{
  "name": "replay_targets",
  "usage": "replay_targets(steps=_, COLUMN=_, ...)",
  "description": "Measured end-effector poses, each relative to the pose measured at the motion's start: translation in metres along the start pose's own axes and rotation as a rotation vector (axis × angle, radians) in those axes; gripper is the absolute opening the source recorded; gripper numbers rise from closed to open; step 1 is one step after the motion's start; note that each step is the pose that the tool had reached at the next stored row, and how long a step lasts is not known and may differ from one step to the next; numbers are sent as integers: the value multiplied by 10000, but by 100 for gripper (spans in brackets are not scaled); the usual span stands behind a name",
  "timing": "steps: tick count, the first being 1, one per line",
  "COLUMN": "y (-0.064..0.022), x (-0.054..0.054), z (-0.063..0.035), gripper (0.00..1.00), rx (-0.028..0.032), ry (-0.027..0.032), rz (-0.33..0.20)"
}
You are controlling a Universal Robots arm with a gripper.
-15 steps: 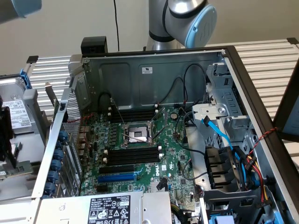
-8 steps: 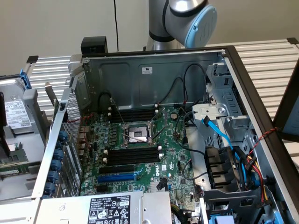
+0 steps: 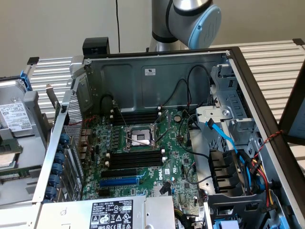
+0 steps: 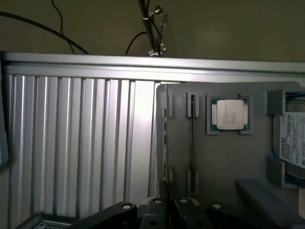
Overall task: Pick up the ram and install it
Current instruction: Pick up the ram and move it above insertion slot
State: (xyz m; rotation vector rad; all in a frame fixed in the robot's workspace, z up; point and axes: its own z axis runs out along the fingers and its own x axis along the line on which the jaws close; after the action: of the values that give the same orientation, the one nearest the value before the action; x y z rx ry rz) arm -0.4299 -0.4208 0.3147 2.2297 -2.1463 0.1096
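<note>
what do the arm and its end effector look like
The arm is a smooth silver-grey tube with a rounded joint, closed on one side by a round light blue cap. In the wrist view, the end effector is made of matte black link pieces joined by small silver screw heads.

surface: ribbed metal table [image 3: 267, 62] | on it: open computer case [image 3: 157, 90]; grey tray [image 4: 224, 157]
</note>
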Motion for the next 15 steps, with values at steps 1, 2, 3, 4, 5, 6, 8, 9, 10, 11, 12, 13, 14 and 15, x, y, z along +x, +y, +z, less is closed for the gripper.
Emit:
replay_targets(steps=1, y=-1, x=4, z=-48, gripper=13, rx=-4, ry=2, rz=33)
replay_targets(steps=2, y=-1, x=8, z=-94, gripper=13, rx=-6, ry=2, rz=62)
replay_targets(steps=3, y=-2, x=12, z=-139, gripper=13, rx=-7, ry=2, rz=89)
replay_targets(steps=4, y=-3, x=15, z=-186, gripper=13, rx=-11, ry=3, rz=114)
replay_targets(steps=5, y=-4, x=19, z=-228, gripper=13, rx=-12, ry=3, rz=134)
replay_targets(steps=6, y=-4, x=23, z=-275, gripper=13, rx=-13, ry=3, rz=155)
replay_targets(steps=8, y=-6, x=30, z=-364, gripper=13, rx=-16, ry=3, rz=188)
replay_targets(steps=9, y=-8, x=34, z=-409, gripper=13, rx=-17, ry=4, rz=200)
replay_targets(steps=10, y=-10, x=38, z=-456, gripper=13, rx=-19, ry=4, rz=210)
replay_targets(steps=11, y=-15, x=42, z=-498, gripper=13, rx=-19, ry=4, rz=220)
replay_targets(steps=12, y=-19, x=46, z=-544, gripper=13, rx=-20, ry=4, rz=230)
replay_targets(steps=13, y=-23, x=50, z=-587, gripper=13, rx=-22, ry=4, rz=238)
replay_targets(steps=14, y=-28, x=55, z=-631, gripper=13, rx=-22, ry=4, rz=245)
replay_targets(steps=15, y=-32, x=60, z=-681, gripper=13, rx=-27, ry=5, rz=251)
